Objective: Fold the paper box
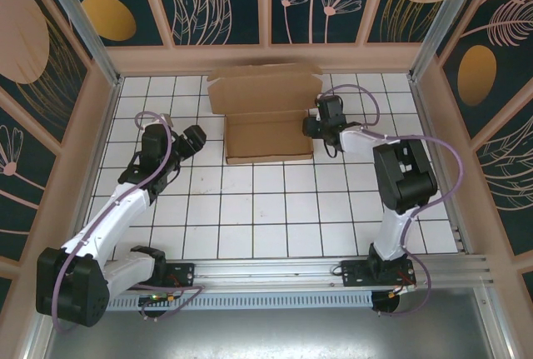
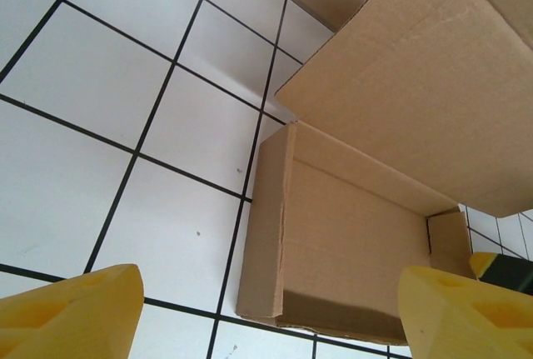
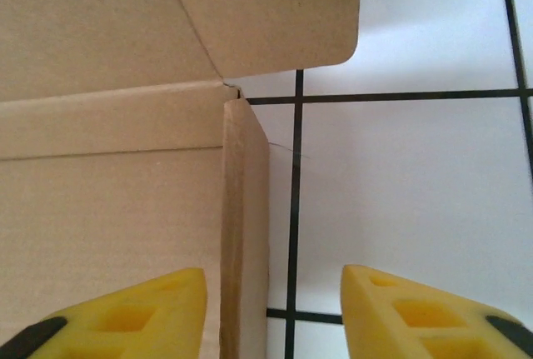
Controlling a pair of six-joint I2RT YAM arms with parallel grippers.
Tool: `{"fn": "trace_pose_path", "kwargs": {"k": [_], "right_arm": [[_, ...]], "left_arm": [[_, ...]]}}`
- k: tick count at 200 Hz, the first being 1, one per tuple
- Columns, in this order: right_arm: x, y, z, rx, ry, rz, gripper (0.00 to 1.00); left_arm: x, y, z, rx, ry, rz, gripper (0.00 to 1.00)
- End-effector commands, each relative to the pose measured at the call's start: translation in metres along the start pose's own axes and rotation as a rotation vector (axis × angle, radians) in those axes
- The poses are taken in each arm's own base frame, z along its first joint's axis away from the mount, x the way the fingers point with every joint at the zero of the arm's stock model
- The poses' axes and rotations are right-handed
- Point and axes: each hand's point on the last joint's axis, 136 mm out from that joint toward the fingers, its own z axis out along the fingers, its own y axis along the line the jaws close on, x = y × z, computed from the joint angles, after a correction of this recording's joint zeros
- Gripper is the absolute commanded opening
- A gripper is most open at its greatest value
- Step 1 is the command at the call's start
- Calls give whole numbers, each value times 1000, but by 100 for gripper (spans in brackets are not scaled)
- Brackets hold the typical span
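The two arms start at the near edge of the white tiled table [image 1: 275,209] and reach away from it.

The left gripper [image 1: 195,136] is over the tiles on the left. It points at the paper box [image 1: 268,138] but does not touch it, and bare tiles lie in between. In the left wrist view its two yellow fingers [image 2: 71,313] sit far apart at the bottom corners. They are wide open and hold nothing. The box lies past them and a bit to the right, with its open side up.

The right gripper [image 1: 313,126] is right at the right edge of the box. In the right wrist view its yellow fingers [image 3: 420,313] are apart too. The thin right side wall [image 3: 244,242] of the box stands up between them. It is much closer to the left finger than to the right one. The fingers are not squeezing it. One finger is over the inside of the box and the other is over the white tiles outside.

The box is a low brown tray in the middle of the far part of the table. Its big lid [image 1: 265,88] is open behind it, on the far side, close to the back of the table. A rounded flap [image 3: 275,9] sticks out at the lid's right corner.
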Motion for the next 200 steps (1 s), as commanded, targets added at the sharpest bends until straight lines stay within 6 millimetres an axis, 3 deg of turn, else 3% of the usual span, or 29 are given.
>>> {"fn": "trace_pose_path", "kwargs": {"k": [1, 30, 67, 107, 150, 183, 200], "right_arm": [[20, 4, 14, -24, 91, -50, 40], [25, 6, 21, -36, 112, -67, 37], [31, 2, 17, -22, 118, -67, 23], [39, 4, 9, -3, 103, -57, 17], [42, 5, 0, -14, 88, -43, 15], [26, 12, -14, -49, 40, -22, 27], [-1, 25, -39, -120, -66, -38, 55]], "left_arm": [[-7, -1, 1, -10, -17, 22, 77], [-7, -4, 3, -3, -6, 33, 75], [-13, -6, 2, -11, -19, 39, 74], [-9, -4, 6, -33, 3, 25, 72], [-19, 3, 3, -85, -44, 40, 72], [-33, -7, 4, -44, -107, 130, 71], [-43, -25, 3, 8, -124, 171, 75]]}}
